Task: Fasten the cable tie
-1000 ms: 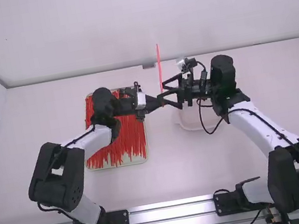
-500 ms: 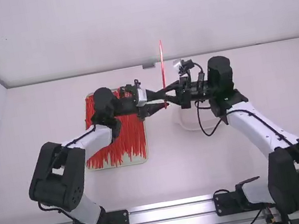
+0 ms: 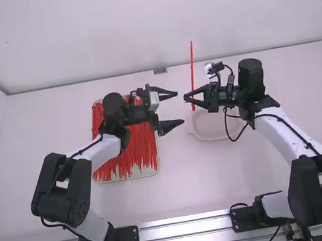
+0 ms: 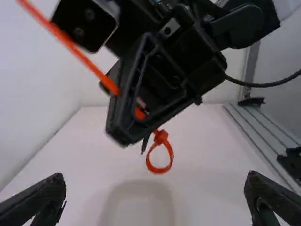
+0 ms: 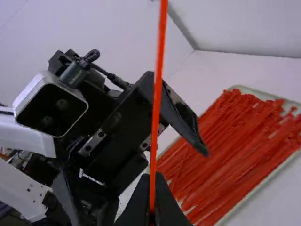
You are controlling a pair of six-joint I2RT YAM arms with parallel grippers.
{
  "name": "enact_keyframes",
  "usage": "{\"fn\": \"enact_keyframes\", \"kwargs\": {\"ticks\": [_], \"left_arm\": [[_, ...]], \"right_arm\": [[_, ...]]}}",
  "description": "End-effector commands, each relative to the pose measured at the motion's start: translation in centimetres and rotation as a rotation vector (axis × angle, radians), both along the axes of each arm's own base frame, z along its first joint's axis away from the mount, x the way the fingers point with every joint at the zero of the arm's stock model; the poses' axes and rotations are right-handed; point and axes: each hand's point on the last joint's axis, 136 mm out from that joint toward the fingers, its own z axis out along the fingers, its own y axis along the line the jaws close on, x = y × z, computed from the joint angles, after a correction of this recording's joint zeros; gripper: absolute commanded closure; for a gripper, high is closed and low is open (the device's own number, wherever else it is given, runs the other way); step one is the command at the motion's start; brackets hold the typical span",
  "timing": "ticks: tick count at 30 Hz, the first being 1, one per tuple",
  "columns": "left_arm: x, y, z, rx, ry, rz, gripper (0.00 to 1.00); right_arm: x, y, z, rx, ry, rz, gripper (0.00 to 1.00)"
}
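Note:
A red cable tie stands nearly upright in the air above the table's middle, and my right gripper is shut on its lower end. In the left wrist view the tie's end is closed into a small loop hanging under the right gripper's fingers. The tie's long tail rises from my right gripper. My left gripper is a short way to the left of the tie, open wide, with nothing between its fingers.
A tray heaped with many loose red cable ties lies under the left arm. A white dish sits on the table below the right gripper. The table's right side and front are bare.
The left gripper has let go of the tie and opened wide. The right gripper has drawn back to the right, carrying the tie away from the left gripper.

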Motion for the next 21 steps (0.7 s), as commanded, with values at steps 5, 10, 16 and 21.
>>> {"fn": "enact_keyframes", "kwargs": {"ticks": [5,10,16,21], "left_arm": [[4.0,1.0,-3.2,0.099,0.101,0.229,0.01],[5.1,1.9,-6.1,0.178,0.222,0.328,0.01],[6.3,4.3,-9.7,0.288,0.362,0.484,0.01],[6.6,5.6,-12.0,0.369,0.431,0.572,0.01]], "right_arm": [[1.4,-3.0,-2.6,-0.093,0.006,-0.124,1.00],[3.4,-5.4,-5.9,-0.237,0.093,-0.311,1.00],[3.9,-7.0,-8.9,-0.406,0.112,-0.410,1.00],[3.4,-8.6,-11.1,-0.457,0.161,-0.456,1.00]]}}
